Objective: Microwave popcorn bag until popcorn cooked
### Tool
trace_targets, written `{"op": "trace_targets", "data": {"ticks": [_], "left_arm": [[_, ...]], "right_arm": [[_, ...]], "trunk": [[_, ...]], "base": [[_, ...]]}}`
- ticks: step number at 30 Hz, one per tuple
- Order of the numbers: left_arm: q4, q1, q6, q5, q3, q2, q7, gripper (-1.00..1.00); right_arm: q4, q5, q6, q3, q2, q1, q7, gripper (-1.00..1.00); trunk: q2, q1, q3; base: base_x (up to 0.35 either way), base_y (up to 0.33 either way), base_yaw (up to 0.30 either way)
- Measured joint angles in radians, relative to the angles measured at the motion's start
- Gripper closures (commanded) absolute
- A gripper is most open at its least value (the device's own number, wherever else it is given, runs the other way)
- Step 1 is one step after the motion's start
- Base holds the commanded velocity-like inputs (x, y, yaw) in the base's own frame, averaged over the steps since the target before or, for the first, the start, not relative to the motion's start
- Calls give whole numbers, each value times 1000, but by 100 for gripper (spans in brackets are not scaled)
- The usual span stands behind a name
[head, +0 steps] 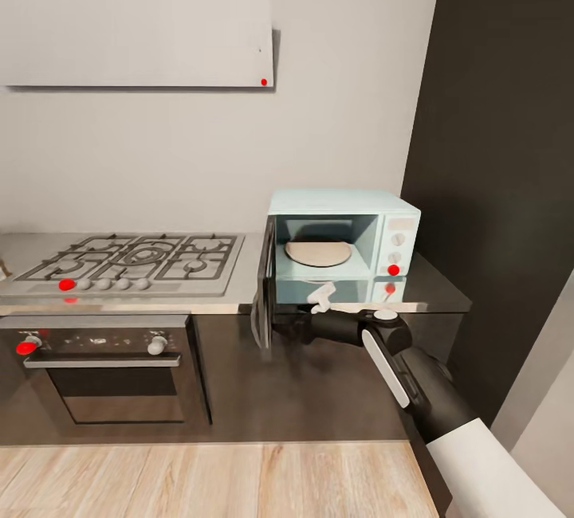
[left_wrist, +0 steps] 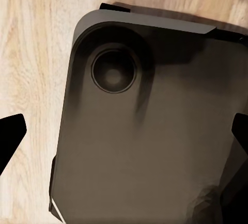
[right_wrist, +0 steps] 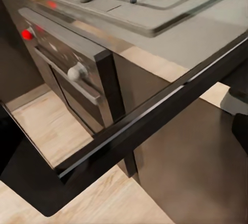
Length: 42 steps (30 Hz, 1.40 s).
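1. The microwave (head: 339, 243) stands on the countertop (head: 434, 287) at its right end, just beside the steel gas hob (head: 131, 261). It is pale mint-blue, with two knobs on a panel on its right side.
2. The microwave door (head: 264, 295) is swung wide open to the left, edge-on to the head camera. Inside, a round pale turntable plate (head: 318, 253) lies bare on the cavity floor.
3. The right arm reaches across from the lower right, and the right gripper (head: 321, 297) sits just below the open cavity, by the lower edge of the door. Whether its fingers are spread or closed, I cannot tell.
4. In the right wrist view the dark door (right_wrist: 150, 120) runs slantwise close to the camera, with the hob (right_wrist: 155, 1) and the black oven (right_wrist: 67, 63) with its white knob behind it.
5. The left wrist view looks down on the robot's dark base (left_wrist: 150, 125) over the pale wooden floor (left_wrist: 31, 53); the black fingertips (left_wrist: 10, 133) at the picture's edges stand well apart, so the left gripper is open and empty.
6. The white hood (head: 135, 40) hangs on the wall above the hob.
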Motion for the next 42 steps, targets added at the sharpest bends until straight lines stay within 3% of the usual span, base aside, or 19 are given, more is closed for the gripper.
{"op": "trace_targets", "data": {"ticks": [5,9,11,14,18,23,25,27,29,34,36,39,40,42], "left_arm": [[0,0,0,1,0,0,0,-100],[0,0,0,2,0,0,0,-100],[0,0,0,2,0,0,0,-100],[0,0,0,2,0,0,0,-100],[0,0,0,2,0,0,-1,-100],[0,0,-1,1,0,0,-1,-100],[0,0,-1,1,0,0,-1,-100],[0,0,-2,0,0,0,-1,-100],[0,0,-2,0,0,0,-1,-100],[0,0,-2,0,0,0,-1,-100],[0,0,-2,0,0,0,-1,-100],[0,0,-2,0,0,0,-1,-100],[0,0,-2,0,1,0,0,-100],[0,0,-2,0,1,0,0,-100]], "right_arm": [[-9,8,-2,-7,4,0,-1,-100],[-47,8,16,-125,-7,0,-10,-100],[-57,11,35,-158,-19,0,-12,-100],[-63,14,48,-212,-40,0,-96,-100],[-64,12,51,-223,-43,0,-232,-100],[-48,8,52,-225,-43,0,-274,-100],[-17,40,52,-225,-43,0,-281,-100],[69,85,51,-225,-43,0,-297,-100],[253,112,41,-227,-43,1,-318,-100],[623,117,-35,-228,-30,1,-382,-100],[887,119,-137,-228,-24,1,-402,-100],[1210,118,-322,-227,-14,5,-412,-100],[1245,116,-349,-228,-9,13,-416,-100],[1281,116,-385,-228,-6,114,-439,-100]], "trunk": [[0,0,0],[0,0,0],[0,0,0],[0,0,0],[0,0,0],[0,1,0],[0,1,0],[0,0,0],[0,0,0],[0,0,0],[0,0,0],[0,0,0],[0,0,0],[0,0,0]], "base": [[0,0,0],[0,0,0],[0,0,0],[-16,0,0],[-185,0,0],[-315,0,0],[-314,0,0],[-156,0,0],[-41,0,0],[-7,0,0],[0,0,0],[0,0,0],[0,0,0],[0,0,0]]}}
